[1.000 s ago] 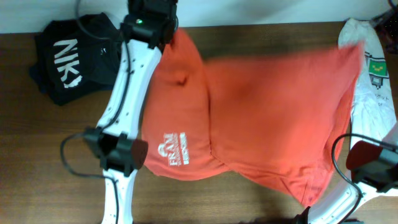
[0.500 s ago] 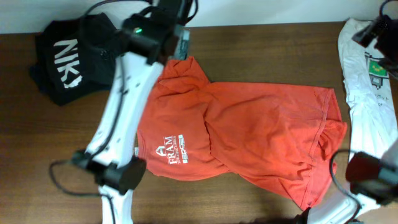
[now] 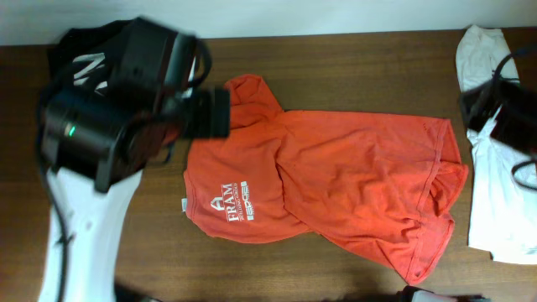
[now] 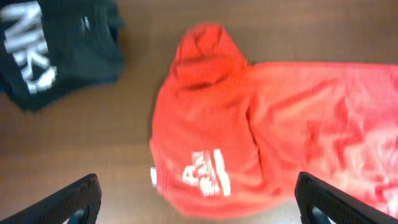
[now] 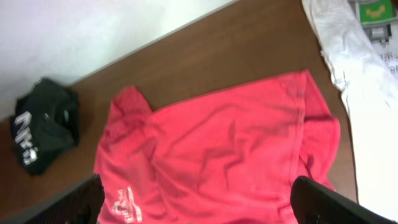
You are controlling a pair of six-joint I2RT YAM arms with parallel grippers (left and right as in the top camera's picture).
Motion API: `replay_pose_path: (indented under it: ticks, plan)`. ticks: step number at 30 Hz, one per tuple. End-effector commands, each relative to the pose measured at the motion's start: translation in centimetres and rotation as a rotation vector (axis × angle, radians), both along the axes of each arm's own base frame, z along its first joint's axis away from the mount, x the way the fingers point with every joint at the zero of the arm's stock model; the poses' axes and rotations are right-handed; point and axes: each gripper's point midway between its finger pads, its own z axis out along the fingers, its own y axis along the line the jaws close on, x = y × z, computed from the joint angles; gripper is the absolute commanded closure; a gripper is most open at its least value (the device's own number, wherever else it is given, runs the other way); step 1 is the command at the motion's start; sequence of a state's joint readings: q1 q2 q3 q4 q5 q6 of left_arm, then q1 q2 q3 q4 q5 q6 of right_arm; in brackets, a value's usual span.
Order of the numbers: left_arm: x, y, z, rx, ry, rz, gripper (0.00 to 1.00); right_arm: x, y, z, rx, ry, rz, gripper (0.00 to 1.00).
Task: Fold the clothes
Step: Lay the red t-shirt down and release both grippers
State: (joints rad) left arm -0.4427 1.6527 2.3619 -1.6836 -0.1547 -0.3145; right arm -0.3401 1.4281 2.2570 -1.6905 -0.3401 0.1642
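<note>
- The orange-red T-shirt (image 3: pixel 352 180) lies loose on the middle of the table, spread sideways. Its hem is at 3 o'clock, 1 sleeve pokes toward 11 o'clock, and the white chest lettering (image 3: pixel 235 205) sits near 8 o'clock.
- It is rumpled, with a ridge down the chest and the hem corner bunched at 4 o'clock, so it is not yet flat or folded.
- It should handle as light, limp cotton. It will likely sag and drag rather than keep its shape, and it is in no danger of breaking.
- The best holds are probably pinches at the doubled edges, such as the 2 hem corners or the shoulder seams, taking 1 layer only.
- The left gripper (image 4: pixel 202 200) hovers above the shirt near the 11 o'clock sleeve, jaws spread wide and empty.
- The right gripper (image 5: pixel 200 200) is also high above the white garment, splayed and grasping nothing.
- The brown wooden table (image 3: pixel 361 71) looks smooth, so the cloth may slide when pulled.
- A black garment (image 4: pixel 53 50) lies at 10 o'clock and a white garment (image 3: pixel 491 197) at 3 o'clock, nearly touching the hem.
- A pale wall (image 5: pixel 93 31) runs along 12 o'clock.
</note>
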Motion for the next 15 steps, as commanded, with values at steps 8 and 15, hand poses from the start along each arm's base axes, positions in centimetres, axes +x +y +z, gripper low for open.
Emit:
replay_pose_path:
  ticks: [8, 15]
  plan:
    - [-11.2, 2.1, -20.1, 0.079, 0.613, 0.022, 0.05, -1.1, 0.0, -9.9, 0.057, 0.325, 0.016, 0.01]
    - [-14.1, 0.0, -31.6, -0.059, 0.752, 0.012, 0.16, -0.5, -0.1, -12.4, 0.066, 0.382, 0.041, 0.01]
